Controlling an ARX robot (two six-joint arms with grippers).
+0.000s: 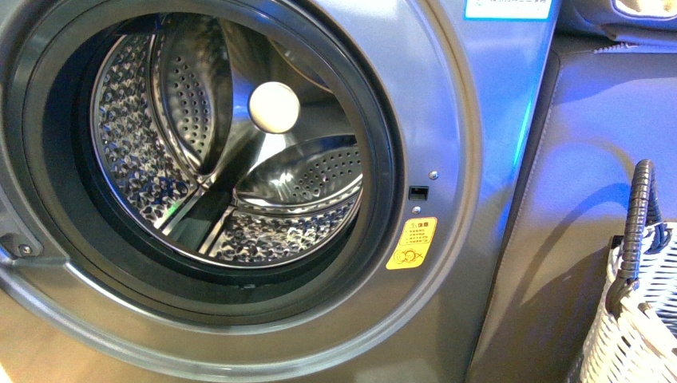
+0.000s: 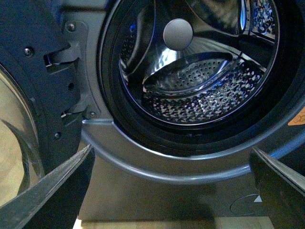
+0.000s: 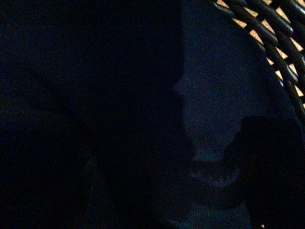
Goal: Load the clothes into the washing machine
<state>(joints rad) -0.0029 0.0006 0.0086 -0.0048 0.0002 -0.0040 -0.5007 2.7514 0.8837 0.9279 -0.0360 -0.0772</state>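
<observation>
The silver-grey washing machine point(image 1: 447, 120) fills the front view, with its porthole open. Its dark rubber ring point(image 1: 383, 159) surrounds the shiny perforated drum point(image 1: 239, 159), which holds no fabric. The machine also shows in the left wrist view point(image 2: 143, 191). My left gripper point(image 2: 174, 191) is open and empty, low in front of the porthole's lower rim, with its fingers point(image 2: 52, 191) spread wide. The right wrist view is mostly dark. It shows navy mesh-knit clothes point(image 3: 219, 95) close up against dark basket weave point(image 3: 281, 43). My right gripper is open, and its fingers are lost in shadow. Neither arm shows in the front view.
The open door's inner side point(image 2: 33, 95) with its hinge stands beside the porthole in the left wrist view. A yellow warning sticker point(image 1: 412, 243) sits to the right of the ring. A white woven basket point(image 1: 639, 335) with a dark handle point(image 1: 635, 231) stands at the right, next to a grey-brown panel point(image 1: 559, 199).
</observation>
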